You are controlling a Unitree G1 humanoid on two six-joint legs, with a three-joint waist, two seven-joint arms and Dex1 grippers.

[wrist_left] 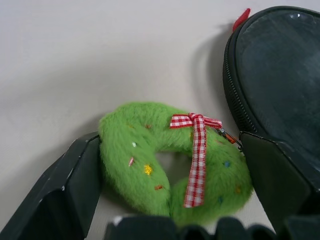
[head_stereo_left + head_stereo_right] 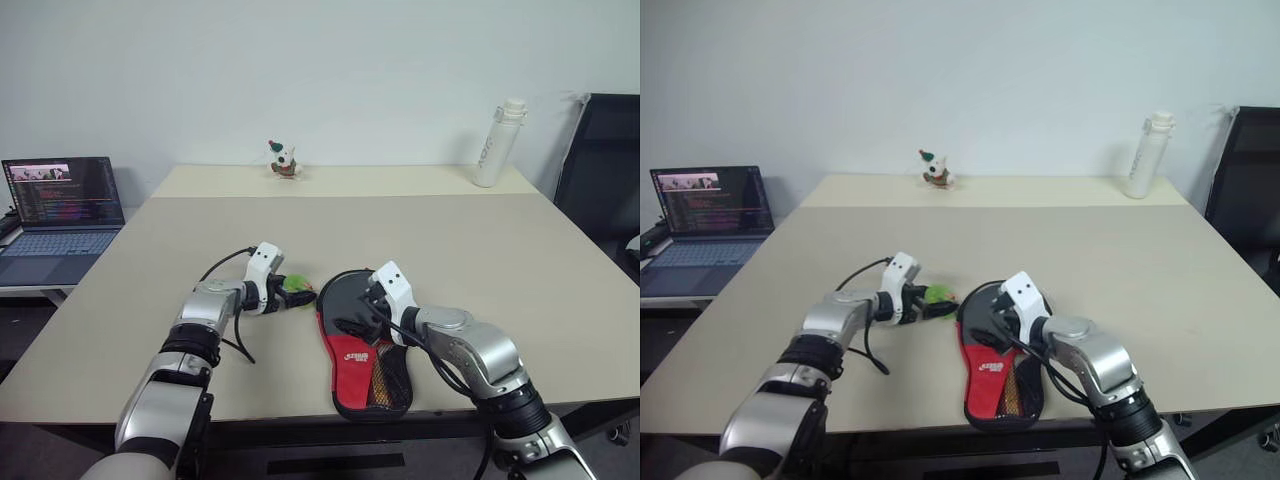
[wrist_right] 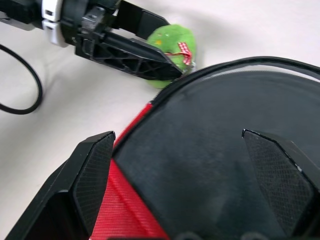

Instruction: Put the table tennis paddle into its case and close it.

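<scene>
case (image 2: pixel 362 345) lies on table (image 2: pixel 500 260) near front edge, plush ring (image 2: pixel 297 291) just left of it; laptop (image 2: pixel 62 215) off to far left, bottle (image 2: pixel 499 143) and figurine (image 2: pixel 284 160) at back

Hidden and cut-off parts around the two grippers

The right gripper (image 2: pixel 372 300) is covering part of the soft black-and-red zip case (image 2: pixel 358 372); the near rim of the fuzzy green ring with a checked bow (image 1: pixel 172 162) is disappearing behind the left gripper (image 1: pixel 175 190).
</scene>
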